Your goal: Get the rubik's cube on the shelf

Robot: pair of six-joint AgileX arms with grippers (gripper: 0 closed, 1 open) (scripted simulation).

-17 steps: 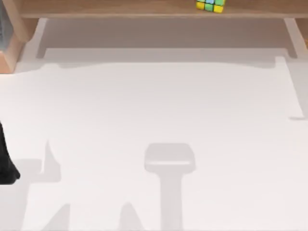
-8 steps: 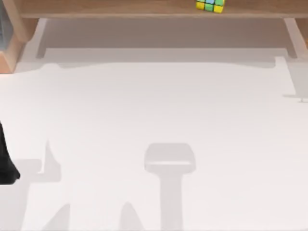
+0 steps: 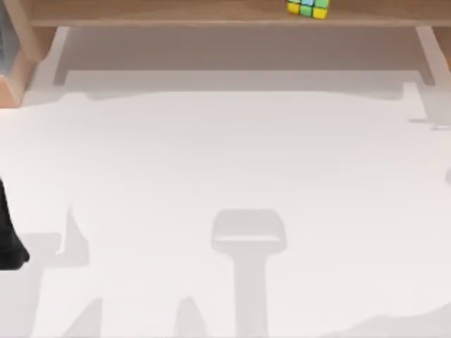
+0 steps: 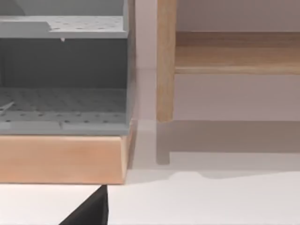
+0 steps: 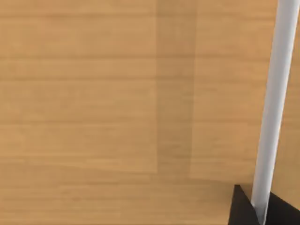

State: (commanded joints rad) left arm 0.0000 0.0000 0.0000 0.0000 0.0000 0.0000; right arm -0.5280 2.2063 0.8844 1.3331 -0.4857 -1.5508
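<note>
The rubik's cube (image 3: 308,8) sits on the shelf (image 3: 176,13), right of centre along the board at the far edge of the white table (image 3: 225,162) in the top view. The shelf's long axis runs across the table from left to right, spanning nearly the full width, with pale side supports (image 3: 431,53) dropping to the table at each end. The cube is roughly square to the board, its yellow, green and light-blue tiles facing the front edge; as a cube it has no long axis of its own.

The left arm (image 3: 10,236) is parked at the table's left edge, a dark shape near the front. Its wrist view faces a shelf support (image 4: 166,61) and a grey perforated rack (image 4: 63,75) on a wooden base (image 4: 61,157). How its fingers stand cannot be told.

The right wrist view faces light-brown wood grain at close range, with a pale bar crossing it. Whether the right gripper is wide or narrow cannot be told.
</note>
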